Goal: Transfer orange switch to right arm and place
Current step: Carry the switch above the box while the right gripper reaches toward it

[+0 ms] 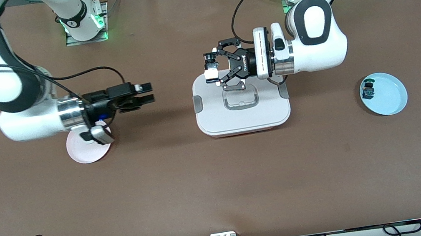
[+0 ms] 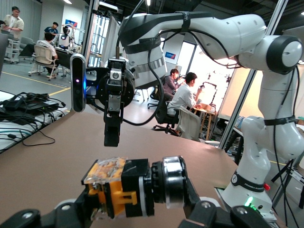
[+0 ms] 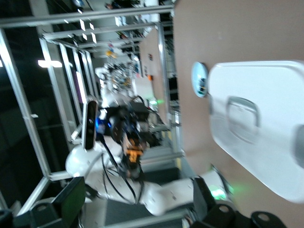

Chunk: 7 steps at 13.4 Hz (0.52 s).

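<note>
You are looking at one lidded white box on the worktop, two plates and two switches. Nearest you, toward the left arm's end from the box, the blue plate is carrying the green-capped switch; the pink plate is lying toward the right arm's end. Over the box's farther edge, the left gripper is clamping its jaws on the orange switch, its long axis lying level across them. The right gripper is hovering beside the box, jaws fully open.
</note>
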{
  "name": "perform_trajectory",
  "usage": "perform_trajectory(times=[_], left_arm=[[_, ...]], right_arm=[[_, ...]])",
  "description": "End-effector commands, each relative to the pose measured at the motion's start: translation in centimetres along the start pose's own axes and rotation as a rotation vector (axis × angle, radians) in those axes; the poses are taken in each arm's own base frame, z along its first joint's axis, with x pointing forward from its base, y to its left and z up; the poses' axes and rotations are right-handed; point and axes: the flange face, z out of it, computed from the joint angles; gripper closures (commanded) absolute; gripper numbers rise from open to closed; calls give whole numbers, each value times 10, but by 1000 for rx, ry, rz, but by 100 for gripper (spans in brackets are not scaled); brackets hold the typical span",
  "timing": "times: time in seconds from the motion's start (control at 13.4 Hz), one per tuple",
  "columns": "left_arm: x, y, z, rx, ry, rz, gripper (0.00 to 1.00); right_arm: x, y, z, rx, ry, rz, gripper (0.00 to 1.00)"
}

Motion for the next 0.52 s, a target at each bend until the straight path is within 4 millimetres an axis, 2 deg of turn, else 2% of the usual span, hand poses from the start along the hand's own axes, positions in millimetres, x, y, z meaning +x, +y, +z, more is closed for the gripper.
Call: perform_trajectory(times=[0.0, 0.15, 0.37, 0.45], left_arm=[[5, 8, -2, 42, 8, 17, 100], [5, 9, -1, 41, 11, 15, 100], [4, 9, -1, 39, 11, 12, 100], [4, 9, -1, 39, 10, 15, 100]], right_arm=[[-13, 0, 47, 45, 58, 18, 0], [-16, 0, 66, 59, 85, 34, 0], [-27, 12, 97, 70, 112, 92, 0], [-28, 12, 100, 74, 115, 103, 0]])
